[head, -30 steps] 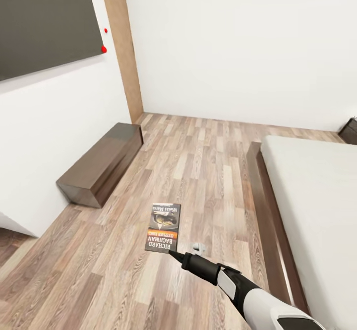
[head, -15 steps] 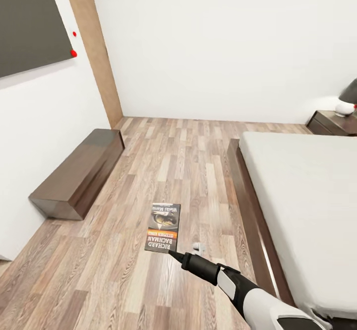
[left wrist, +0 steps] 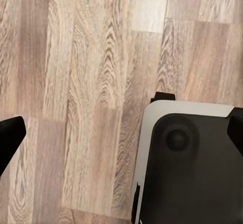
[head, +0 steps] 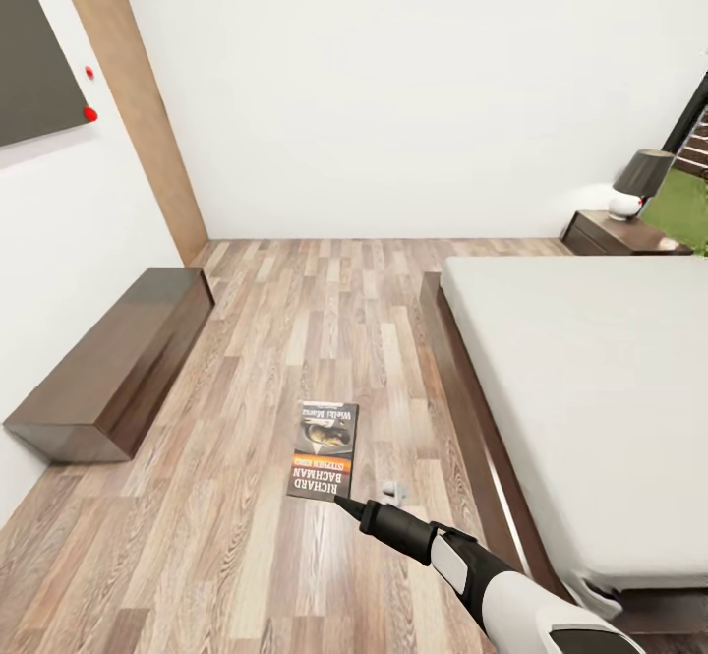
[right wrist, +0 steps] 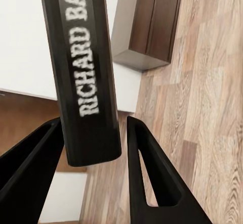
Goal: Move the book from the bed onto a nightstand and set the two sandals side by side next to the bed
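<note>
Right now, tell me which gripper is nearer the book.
Right. The right gripper has the book between its fingers, gripping its near edge out in front of the robot. The left gripper faces bare wood floor with no book near it.

The wood-plank floor (head: 324,329) carries the bed (head: 590,388) at the right, its pale mattress bare on a dark frame — and a long dark bench (head: 113,364) along the left wall. Beyond the bed, a nightstand (head: 615,234) bears a dark-shaded lamp (head: 637,182).
</note>
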Robot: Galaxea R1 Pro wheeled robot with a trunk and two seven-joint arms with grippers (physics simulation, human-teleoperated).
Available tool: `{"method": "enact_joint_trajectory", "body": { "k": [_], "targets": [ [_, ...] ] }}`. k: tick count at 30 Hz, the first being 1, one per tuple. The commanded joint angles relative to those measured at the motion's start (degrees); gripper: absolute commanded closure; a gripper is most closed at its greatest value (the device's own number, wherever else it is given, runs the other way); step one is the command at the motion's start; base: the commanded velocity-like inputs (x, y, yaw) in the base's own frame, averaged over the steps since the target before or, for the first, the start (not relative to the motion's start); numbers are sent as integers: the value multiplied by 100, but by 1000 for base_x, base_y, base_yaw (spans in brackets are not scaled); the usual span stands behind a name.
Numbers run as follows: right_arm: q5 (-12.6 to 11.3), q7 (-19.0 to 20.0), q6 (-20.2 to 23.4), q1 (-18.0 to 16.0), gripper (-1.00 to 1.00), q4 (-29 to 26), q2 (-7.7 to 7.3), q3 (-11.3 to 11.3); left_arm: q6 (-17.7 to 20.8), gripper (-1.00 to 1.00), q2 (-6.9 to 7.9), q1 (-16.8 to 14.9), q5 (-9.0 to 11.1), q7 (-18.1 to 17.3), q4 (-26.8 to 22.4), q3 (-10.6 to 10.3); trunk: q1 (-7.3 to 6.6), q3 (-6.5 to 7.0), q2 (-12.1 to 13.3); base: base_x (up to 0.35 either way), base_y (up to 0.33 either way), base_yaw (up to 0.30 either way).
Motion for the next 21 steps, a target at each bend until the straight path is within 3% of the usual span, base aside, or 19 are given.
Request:
{"method": "enact_joint_trajectory", "body": {
  "k": [1, 21],
  "targets": [
    [-12, 15, 51, -4, 100, 0, 2, -28, -15, -100, 3, 0, 14, 36, -7, -49, 3, -9, -10, 0, 0, -84],
    [-12, 14, 51, -4, 100, 8, 2, -28, -35, -100, 3, 2, 2, 36, -7, -49, 3, 90, -10, 0, 0, -90]
  ]
}}
